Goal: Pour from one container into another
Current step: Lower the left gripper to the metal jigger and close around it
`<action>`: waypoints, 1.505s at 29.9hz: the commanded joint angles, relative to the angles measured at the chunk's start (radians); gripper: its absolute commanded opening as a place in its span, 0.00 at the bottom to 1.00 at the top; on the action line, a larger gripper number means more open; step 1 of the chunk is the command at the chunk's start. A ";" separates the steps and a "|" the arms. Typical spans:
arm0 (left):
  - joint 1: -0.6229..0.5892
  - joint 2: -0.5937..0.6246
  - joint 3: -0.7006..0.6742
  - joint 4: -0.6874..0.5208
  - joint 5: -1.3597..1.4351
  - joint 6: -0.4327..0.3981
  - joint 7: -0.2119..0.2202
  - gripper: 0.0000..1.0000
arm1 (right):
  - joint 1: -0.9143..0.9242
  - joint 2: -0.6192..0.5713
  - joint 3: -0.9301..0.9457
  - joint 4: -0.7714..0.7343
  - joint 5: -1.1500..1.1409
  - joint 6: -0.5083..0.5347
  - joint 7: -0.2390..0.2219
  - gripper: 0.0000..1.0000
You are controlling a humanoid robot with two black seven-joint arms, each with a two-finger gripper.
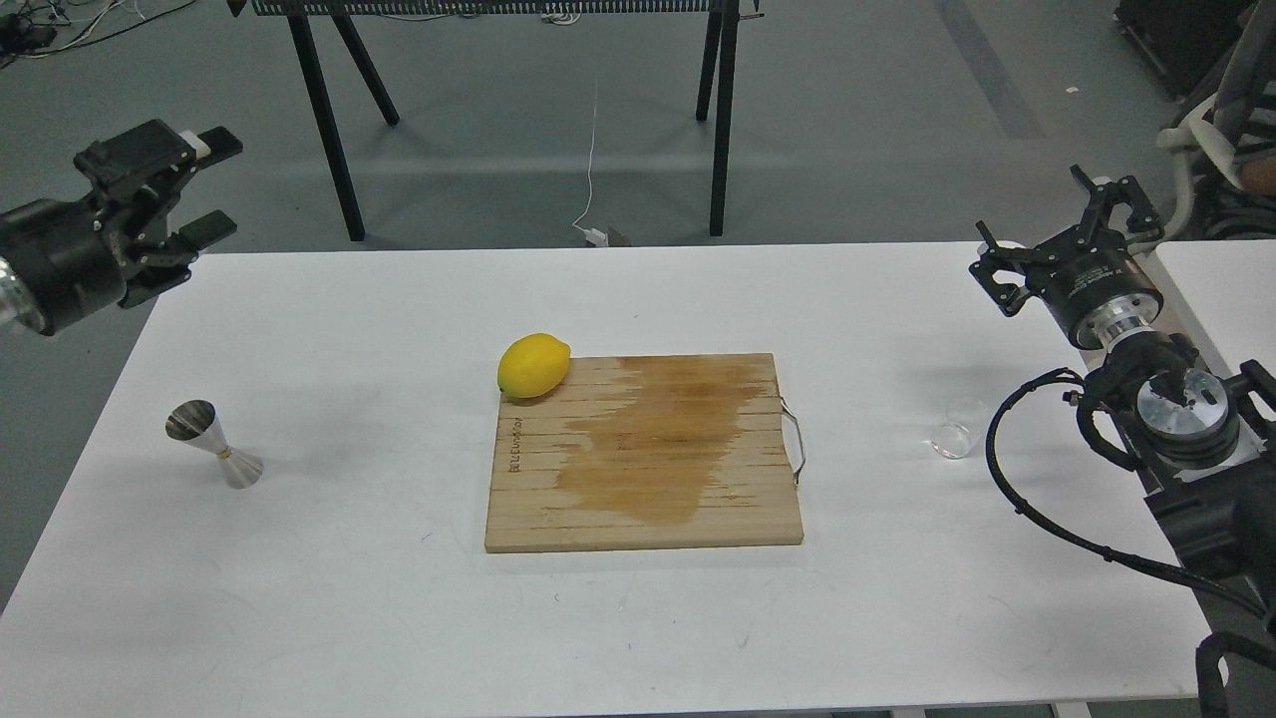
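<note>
The small clear glass cup (pixel 954 436) stands on the white table (pixel 399 618) at the right, just left of my right arm's cable. The steel hourglass jigger (pixel 212 443) stands tilted-looking near the table's left edge. My left gripper (pixel 204 189) is open, held off the table's far left corner, well above and behind the jigger. My right gripper (pixel 1067 224) is open over the table's far right edge, behind the glass cup. Neither holds anything.
A wooden cutting board (pixel 644 451) with a wet stain and a metal handle lies mid-table. A yellow lemon (pixel 533 365) rests on its far left corner. Black stand legs (pixel 324 120) rise beyond the table. A second white table (pixel 1221 284) adjoins at right.
</note>
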 commanded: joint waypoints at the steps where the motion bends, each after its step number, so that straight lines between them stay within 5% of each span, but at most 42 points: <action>1: 0.086 0.080 0.040 -0.091 0.154 0.108 -0.025 1.00 | -0.002 0.000 0.000 0.000 0.000 0.001 0.002 0.99; 9: 0.103 0.089 0.276 -0.086 0.563 0.393 -0.037 1.00 | 0.001 -0.005 0.000 0.000 -0.002 -0.001 0.002 0.99; 12: 0.106 0.083 0.362 -0.080 0.652 0.504 -0.017 1.00 | 0.003 -0.009 0.000 0.000 -0.002 -0.001 0.002 0.99; 15: 0.108 0.074 0.408 -0.045 0.732 0.564 0.050 1.00 | 0.003 -0.011 0.000 0.000 -0.002 -0.001 0.002 0.99; 30: 0.139 -0.150 0.417 0.183 0.811 0.582 0.231 0.99 | 0.004 -0.012 0.000 0.000 -0.002 0.001 0.000 0.99; 45: 0.154 -0.297 0.411 0.365 0.797 0.624 0.225 0.98 | 0.003 -0.014 -0.018 0.000 -0.002 -0.002 0.000 0.99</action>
